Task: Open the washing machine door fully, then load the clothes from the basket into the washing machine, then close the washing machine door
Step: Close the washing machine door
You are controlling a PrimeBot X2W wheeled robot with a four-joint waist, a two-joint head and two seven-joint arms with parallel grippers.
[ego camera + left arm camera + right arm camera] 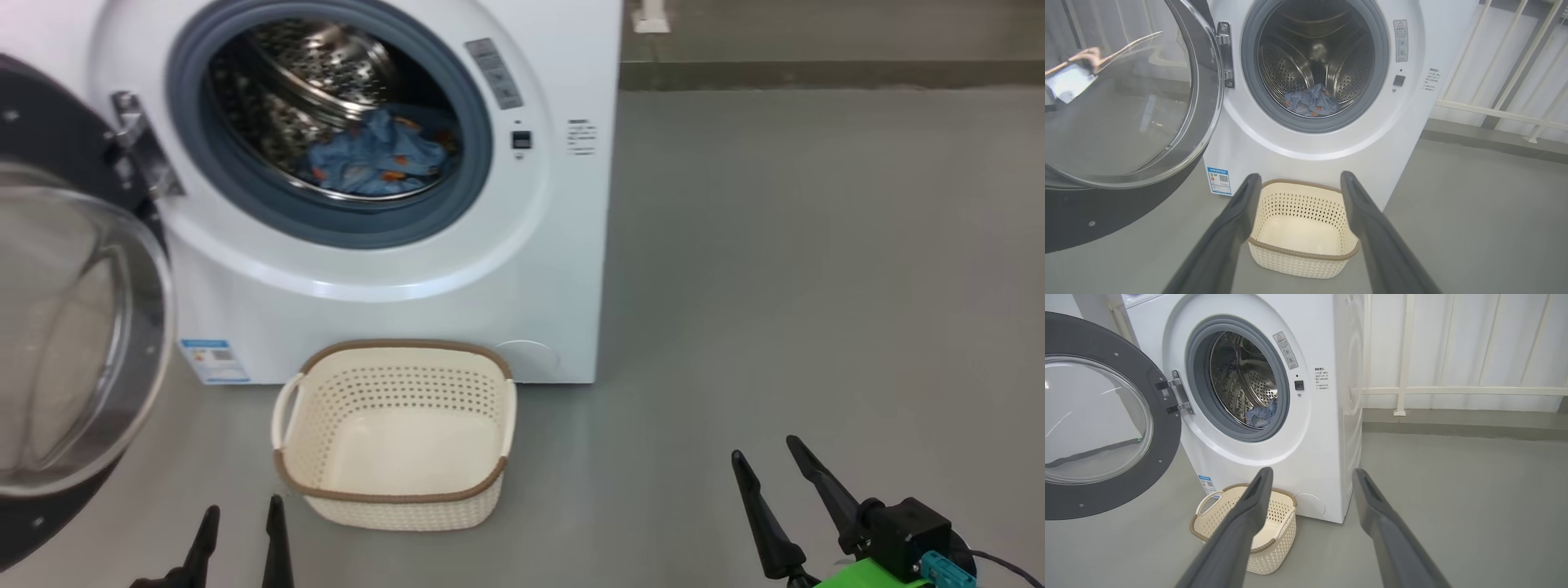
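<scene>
Clothes (367, 159) in the washing machine (408, 310), door (65, 327) wide open.
Basket (408, 510) sits empty; left jaws apart, right jaws apart.

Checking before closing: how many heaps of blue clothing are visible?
1: a crumpled light blue printed fabric heap low in the perforated steel drum; several garments may be bunched within it.

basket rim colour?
Brown, woven-look, on the cream basket; the left wrist view shows it best.
</scene>
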